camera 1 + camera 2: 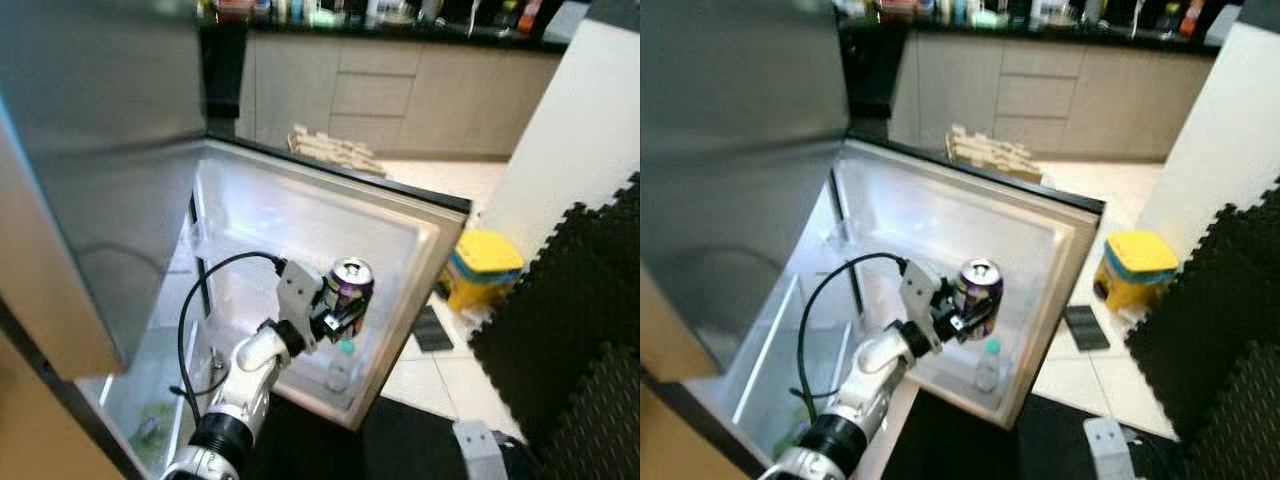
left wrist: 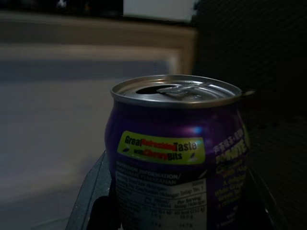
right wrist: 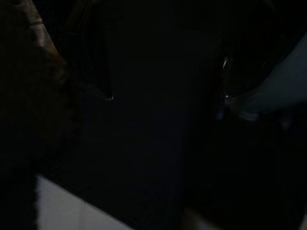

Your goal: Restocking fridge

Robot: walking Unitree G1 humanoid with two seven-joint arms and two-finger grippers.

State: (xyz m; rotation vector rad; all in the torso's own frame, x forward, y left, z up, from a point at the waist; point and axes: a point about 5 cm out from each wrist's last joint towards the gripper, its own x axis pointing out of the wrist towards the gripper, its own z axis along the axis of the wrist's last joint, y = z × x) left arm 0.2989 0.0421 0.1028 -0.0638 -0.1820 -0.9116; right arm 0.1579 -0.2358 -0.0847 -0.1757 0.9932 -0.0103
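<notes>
The left gripper [image 1: 345,310] is clamped on a purple can [image 1: 350,284], its black fingers pressing the lower part of the can's sides. The can is a short, smooth metal cylinder with a silver lid and pull tab; a yellow-green label band with red and black lettering wraps its glossy purple wall, seen close in the left wrist view [image 2: 175,158]. It stands roughly upright, long axis near vertical, lid facing up and tilted slightly toward the camera. It is held in front of the white inner face of the open fridge door [image 1: 300,215], above the door's lower shelf, where a small clear plastic bottle [image 1: 342,365] with a green cap stands. The door lining is smooth, moulded white plastic with a raised rim. The right wrist view is too dark to tell the right gripper's state.
</notes>
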